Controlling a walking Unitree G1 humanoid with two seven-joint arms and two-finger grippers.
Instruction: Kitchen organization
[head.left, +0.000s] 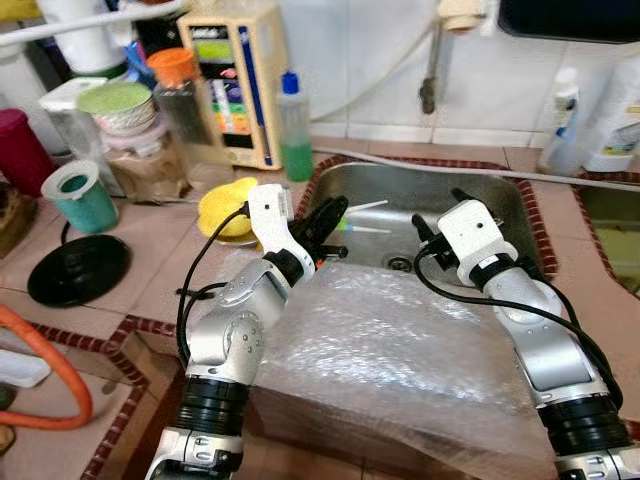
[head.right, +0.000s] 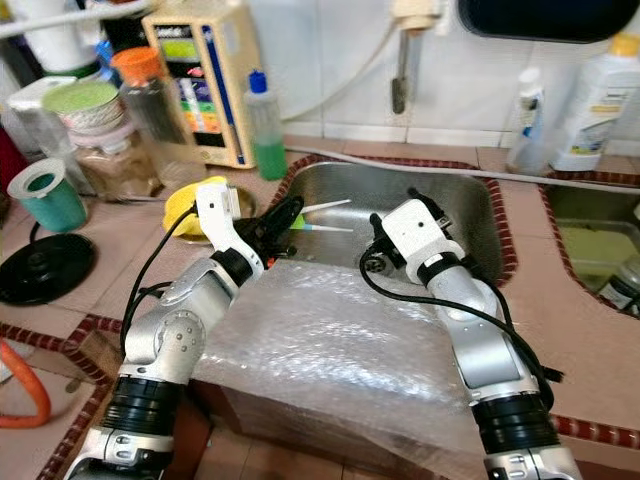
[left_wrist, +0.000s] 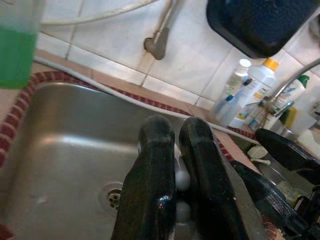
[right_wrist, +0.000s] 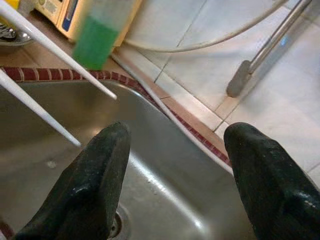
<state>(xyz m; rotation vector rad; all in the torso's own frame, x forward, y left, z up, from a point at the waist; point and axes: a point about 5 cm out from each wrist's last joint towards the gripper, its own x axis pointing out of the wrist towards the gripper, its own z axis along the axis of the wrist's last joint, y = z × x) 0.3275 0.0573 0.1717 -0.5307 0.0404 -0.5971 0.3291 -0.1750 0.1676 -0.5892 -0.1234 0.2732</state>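
Note:
My left gripper (head.left: 330, 218) reaches over the near left edge of the steel sink (head.left: 430, 175) and is shut on two thin white sticks (head.left: 368, 207). The sticks jut out over the basin, one with a green stretch near the fingers. In the left wrist view the black fingers (left_wrist: 155, 165) press together with something white pinched between them. My right gripper (head.left: 437, 207) hovers over the middle of the sink, open with nothing in it. The right wrist view has its fingers (right_wrist: 107, 165) spread wide above the drain, the white sticks (right_wrist: 60, 55) off to one side.
A sheet of bubble wrap (head.left: 400, 350) covers the counter's front edge under both arms. Left of the sink are a yellow sponge (head.left: 228, 205), a green soap bottle (head.left: 294, 130), a teal cup (head.left: 80, 195), a black lid (head.left: 78, 268) and jars. White bottles (head.left: 560, 120) stand at the right.

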